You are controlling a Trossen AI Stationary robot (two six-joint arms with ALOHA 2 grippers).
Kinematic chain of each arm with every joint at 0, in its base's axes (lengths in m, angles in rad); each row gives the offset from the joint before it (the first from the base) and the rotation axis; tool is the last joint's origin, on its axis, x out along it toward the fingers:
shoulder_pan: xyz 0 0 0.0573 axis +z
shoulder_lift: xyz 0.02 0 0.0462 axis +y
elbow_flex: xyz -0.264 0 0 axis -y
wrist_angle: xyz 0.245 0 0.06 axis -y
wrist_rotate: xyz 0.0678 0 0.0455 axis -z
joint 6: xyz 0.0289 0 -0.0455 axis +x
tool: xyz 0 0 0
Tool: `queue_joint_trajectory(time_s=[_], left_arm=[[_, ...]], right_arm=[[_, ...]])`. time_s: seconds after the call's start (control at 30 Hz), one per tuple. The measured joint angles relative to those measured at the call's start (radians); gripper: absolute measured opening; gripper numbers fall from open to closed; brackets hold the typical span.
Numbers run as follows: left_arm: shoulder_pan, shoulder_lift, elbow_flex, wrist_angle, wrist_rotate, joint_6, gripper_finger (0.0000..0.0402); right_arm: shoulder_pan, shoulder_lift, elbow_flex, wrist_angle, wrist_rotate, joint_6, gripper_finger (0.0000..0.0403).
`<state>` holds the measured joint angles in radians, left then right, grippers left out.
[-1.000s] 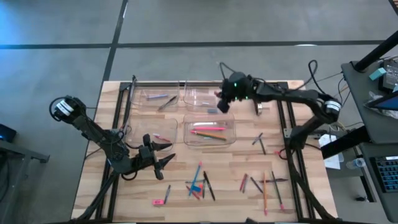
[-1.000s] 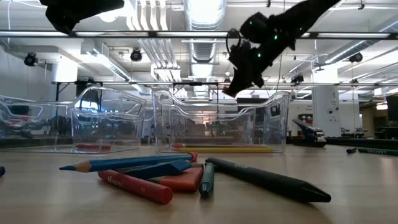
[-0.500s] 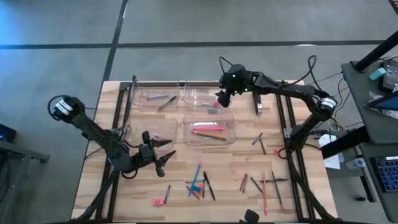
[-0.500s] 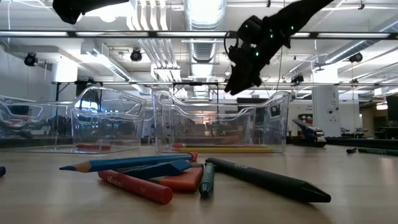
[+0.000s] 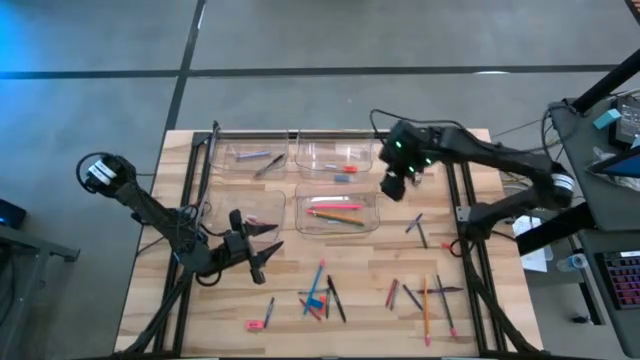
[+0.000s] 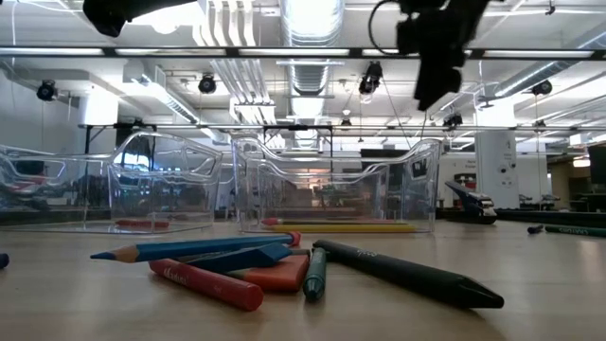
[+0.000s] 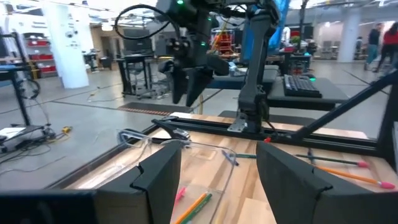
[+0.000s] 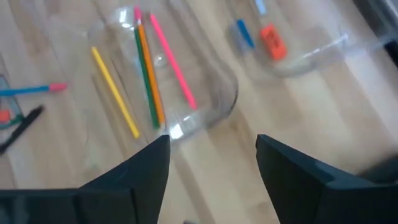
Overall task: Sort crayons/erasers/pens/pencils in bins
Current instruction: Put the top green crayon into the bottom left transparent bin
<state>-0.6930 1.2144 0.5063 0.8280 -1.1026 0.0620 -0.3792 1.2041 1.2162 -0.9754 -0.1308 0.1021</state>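
The right gripper (image 5: 392, 187) is hanging with fingers spread and empty, right of centre beside the top-right bin (image 5: 335, 159), where erasers (image 5: 343, 172) are lying. The left gripper (image 5: 262, 250), fingers apart, is waiting at lower left. Pencils (image 5: 336, 213) are lying in the centre bin (image 5: 372, 226).

The left claw (image 7: 217, 171) showed its two dark fingers (image 7: 158, 174) spread apart with nothing between them, high over the wooden worktop (image 7: 348, 193). Just ahead lay a clear bin (image 7: 186, 155) holding an orange pencil (image 7: 194, 207) and a pink one (image 7: 180, 194). Beyond it the right claw (image 7: 189, 87) hung pointing down above the black frame rail (image 7: 280, 129)
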Motion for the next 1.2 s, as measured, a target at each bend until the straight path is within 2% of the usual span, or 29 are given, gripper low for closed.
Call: queue_joint_trajectory(time_s=[0.17,0.43,0.77,1.07,1.2], left_arm=[[0.000,0.000,0.000,0.000,0.006,0.000,0.0193],[0.000,0.000,0.001,0.000,0.006,-0.002,0.0193],[0.000,0.000,0.000,0.000,0.008,-0.004,0.0193],[0.001,0.000,0.000,0.000,0.003,-0.005,0.0193],[0.002,0.005,-0.001,0.000,0.003,-0.005,0.0193]], right_arm=[[0.112,-0.167,-0.164,-0.001,0.124,0.142,0.0224],[0.217,-0.327,-0.414,0.000,0.133,0.372,0.0224],[0.300,-0.331,-0.581,-0.024,0.132,0.582,0.0219],[0.349,-0.323,-0.686,-0.022,0.119,0.646,0.0219],[0.379,-0.321,-0.734,0.039,0.096,0.682,0.0219]])
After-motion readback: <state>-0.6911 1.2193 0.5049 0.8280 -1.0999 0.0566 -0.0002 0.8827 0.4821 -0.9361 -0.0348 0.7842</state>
